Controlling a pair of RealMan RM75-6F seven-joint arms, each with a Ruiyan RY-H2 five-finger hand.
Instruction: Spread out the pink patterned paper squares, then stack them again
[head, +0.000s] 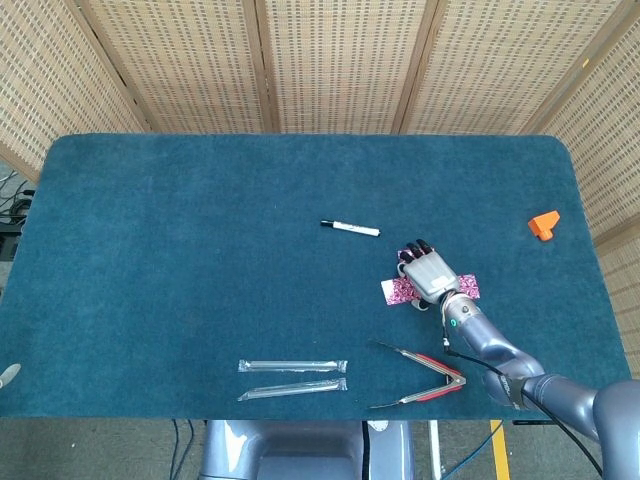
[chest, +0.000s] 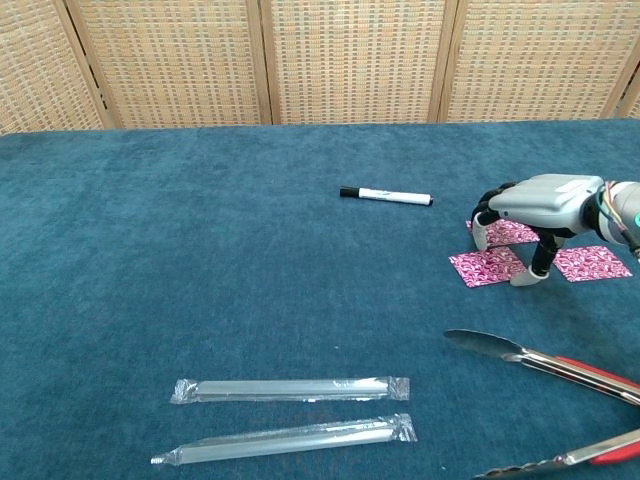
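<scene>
Three pink patterned paper squares lie flat on the blue cloth at the right. One square is at the near left, one square at the near right, and a third square behind them. My right hand arches palm down over them. Its thumb tip touches the right edge of the near-left square, and its dark fingertips reach down at the far square. No square is lifted. Only a grey sliver of my left hand shows at the lower left edge of the head view.
A black-capped marker lies behind and left of the squares. Red-handled metal tongs lie near the front right. Two clear sleeved sticks lie at the front middle. An orange block sits far right.
</scene>
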